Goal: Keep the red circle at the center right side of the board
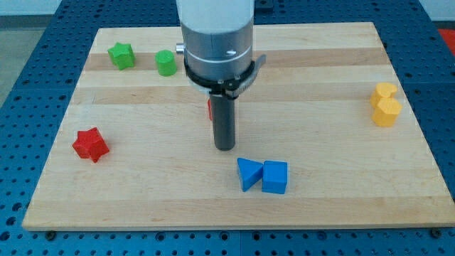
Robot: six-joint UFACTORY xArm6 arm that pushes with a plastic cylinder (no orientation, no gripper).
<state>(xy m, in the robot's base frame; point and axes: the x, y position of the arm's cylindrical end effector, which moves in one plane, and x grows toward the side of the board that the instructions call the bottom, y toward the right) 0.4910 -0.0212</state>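
my tip (225, 147) sits on the wooden board (320, 199) a little left of its middle, at the end of a straight dark rod that has nothing to open or close, so it grasps nothing; it can only push. right behind the rod, at its left edge and slightly toward the view's top, a thin sliver of red shows, which i take to be the red circle (210, 109). it looks to be touching the rod or just beside it, though i cannot tell which, since the rod and the collar above hide nearly all of it. so little shows that its round shape cannot be confirmed either, only a bright red edge. the relation that matters: the circle lies on the left and upper side of the rod, while its goal, the centre right of the board, lies well apart toward the view's right, near the yellow block (386, 104). in my judgement the tip would need to get round to the circle's left side before pushing right. just below the tip lie a blue triangle (248, 173) and a blue cube (275, 176), touching each other.
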